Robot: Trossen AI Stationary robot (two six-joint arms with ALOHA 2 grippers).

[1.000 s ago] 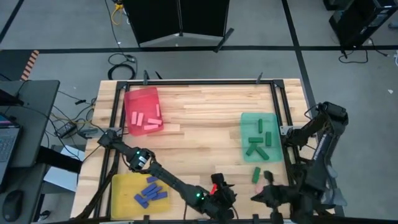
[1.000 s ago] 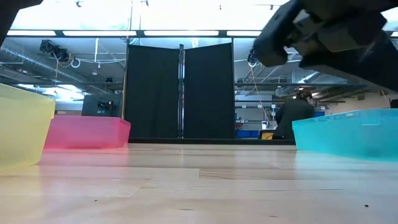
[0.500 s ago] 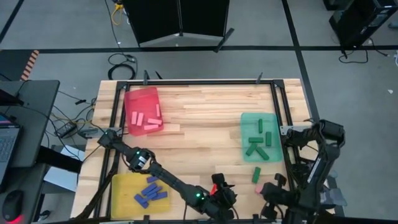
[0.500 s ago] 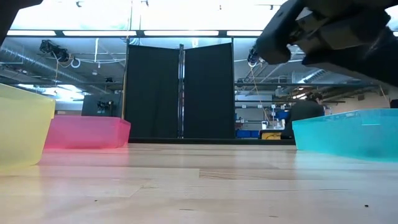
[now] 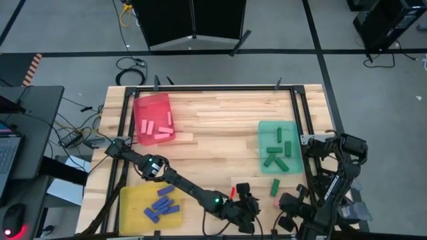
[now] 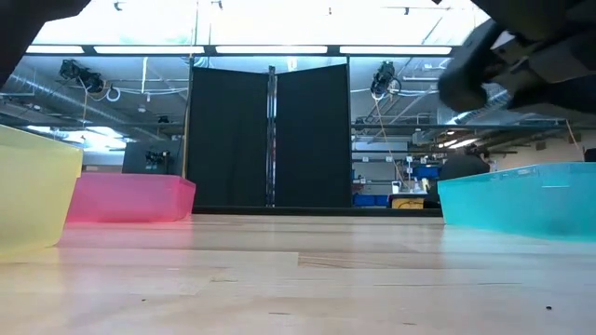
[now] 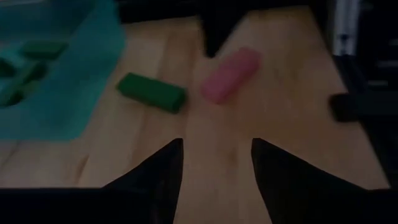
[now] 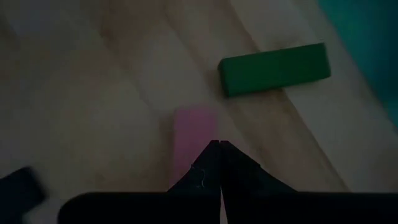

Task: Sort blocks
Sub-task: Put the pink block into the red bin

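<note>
Two loose blocks lie flat on the wood near the table's near right edge: a green block [image 5: 274,187] [image 7: 151,92] [image 8: 273,70] and a pink block [image 7: 231,73] [image 8: 193,130]. My left gripper [image 5: 249,201] [image 7: 216,163] is open and low over the table, just left of both blocks and pointing at them. My right gripper [image 5: 285,203] [image 8: 217,148] is shut, its tips over the pink block's end. Other blocks lie sorted: pink ones [image 5: 155,128] in the red tray, green ones [image 5: 277,151] in the green tray, blue ones [image 5: 162,203] in the yellow tray. My right gripper's shut fingertips [image 8: 210,163] stand over the near end of the pink block [image 8: 189,143], coming from above at a slant. I cannot tell whether they touch it. The block lies flat on the table.
The red tray [image 5: 141,107] sits far left, the green tray [image 5: 263,143] [image 7: 93,56] right, just beyond the loose blocks, and the yellow tray [image 5: 130,200] near left. My left arm stretches along the near edge. Bare wood lies in the table's middle [image 5: 213,133].
My left gripper has moved a little toward the table's right and far side, closer to the two loose blocks. My right arm's elbow has dropped toward the near edge, folding the arm tighter over its gripper. The blocks have stayed in place.
</note>
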